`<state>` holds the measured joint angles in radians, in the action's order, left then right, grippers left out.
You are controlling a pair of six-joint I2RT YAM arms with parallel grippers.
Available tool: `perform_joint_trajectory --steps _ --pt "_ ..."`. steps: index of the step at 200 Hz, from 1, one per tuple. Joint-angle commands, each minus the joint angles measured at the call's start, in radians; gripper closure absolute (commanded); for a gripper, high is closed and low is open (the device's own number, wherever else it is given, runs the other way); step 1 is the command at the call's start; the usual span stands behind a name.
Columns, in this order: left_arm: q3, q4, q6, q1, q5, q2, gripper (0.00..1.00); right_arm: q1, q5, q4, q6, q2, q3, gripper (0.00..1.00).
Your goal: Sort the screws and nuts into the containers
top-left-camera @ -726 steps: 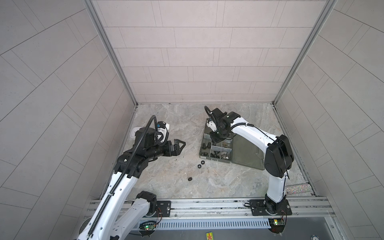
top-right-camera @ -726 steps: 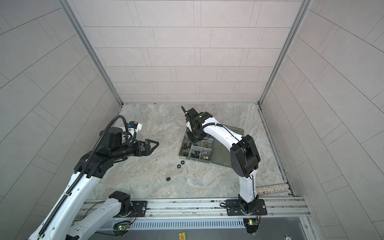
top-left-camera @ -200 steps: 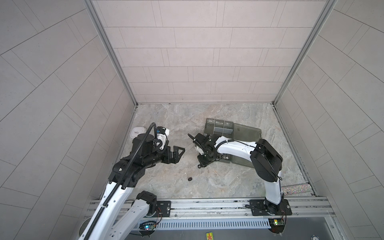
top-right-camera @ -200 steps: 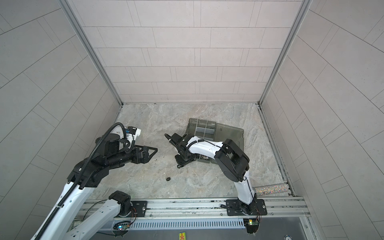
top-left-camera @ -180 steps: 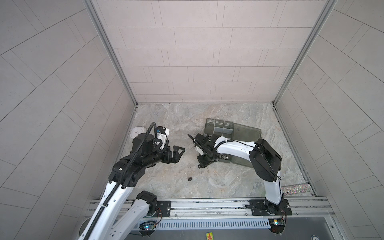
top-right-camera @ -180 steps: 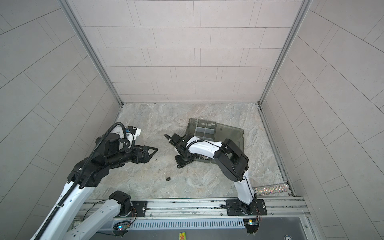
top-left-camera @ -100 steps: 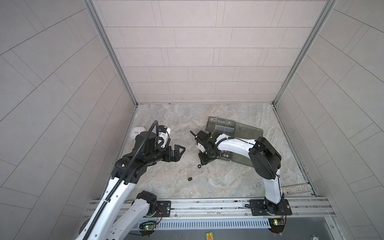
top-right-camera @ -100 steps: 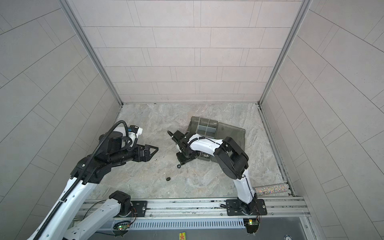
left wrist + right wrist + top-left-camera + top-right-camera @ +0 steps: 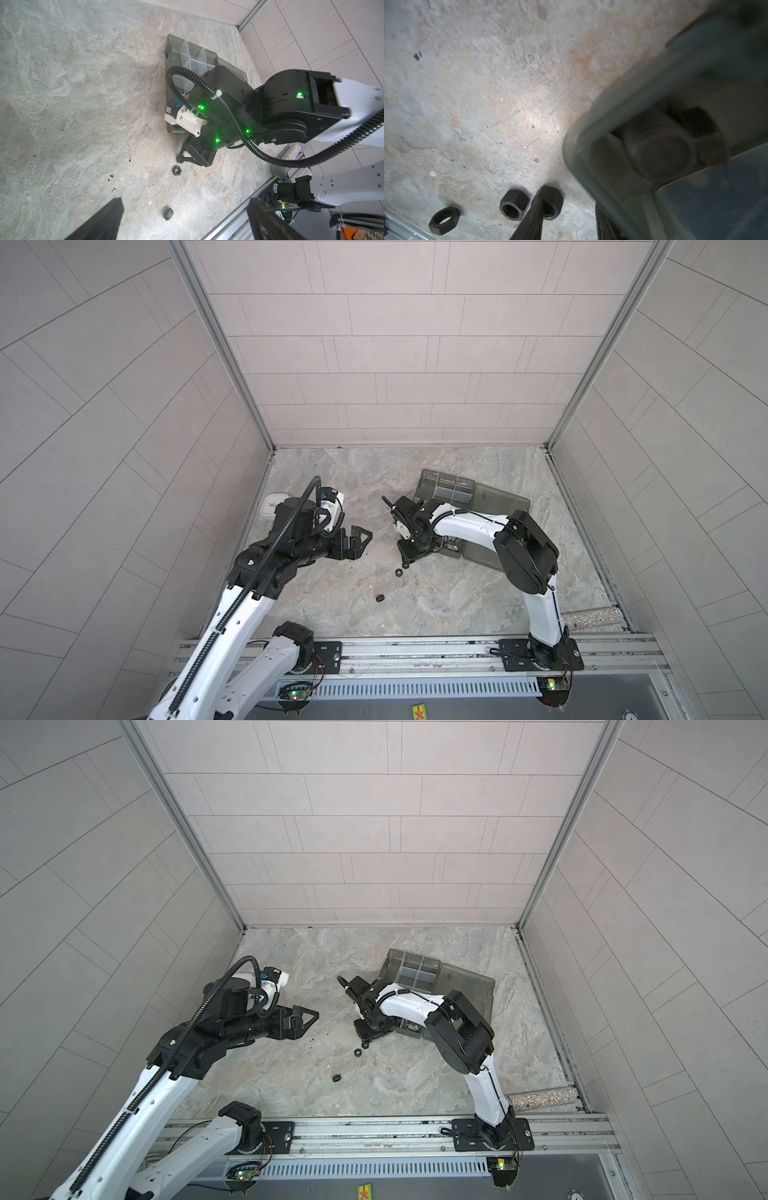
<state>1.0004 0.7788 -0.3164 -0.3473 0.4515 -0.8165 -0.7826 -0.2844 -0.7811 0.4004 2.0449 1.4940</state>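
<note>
My right gripper [image 9: 406, 562] is low over the floor at the near left corner of the smoky-grey organizer box [image 9: 424, 485], whose containers are partly hidden by the arm. In the right wrist view its jaws stand partly open [image 9: 566, 220], holding nothing. One black nut [image 9: 552, 204] lies at the tip of one finger [image 9: 532, 216]. A second nut [image 9: 513, 204] lies beside it. A dark screw [image 9: 658, 145] shows blurred through the box wall. A thin third nut [image 9: 168, 213] lies alone nearer the front. My left gripper [image 9: 362, 539] hovers open to the left.
The box's flat lid [image 9: 498, 506] lies open toward the right wall. A white object [image 9: 272, 506] sits by the left wall. A glittery roll [image 9: 590, 618] lies at the front right corner. The metal rail [image 9: 415, 649] bounds the front edge.
The right gripper, earlier over the box's far end, has come down to the floor by the nuts and drifted slightly right in the last second. The box has shifted farther back. The left arm barely moved.
</note>
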Motion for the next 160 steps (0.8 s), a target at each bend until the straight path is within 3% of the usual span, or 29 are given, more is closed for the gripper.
perform_joint_trajectory --steps 1,160 --pt "0.009 -0.006 0.011 -0.004 0.008 0.015 0.00 -0.013 0.019 -0.020 0.001 -0.003 -0.009 0.58" --pt "-0.003 0.001 0.002 -0.004 0.012 0.075 0.00 -0.046 0.052 -0.043 0.020 -0.060 0.003 0.57"
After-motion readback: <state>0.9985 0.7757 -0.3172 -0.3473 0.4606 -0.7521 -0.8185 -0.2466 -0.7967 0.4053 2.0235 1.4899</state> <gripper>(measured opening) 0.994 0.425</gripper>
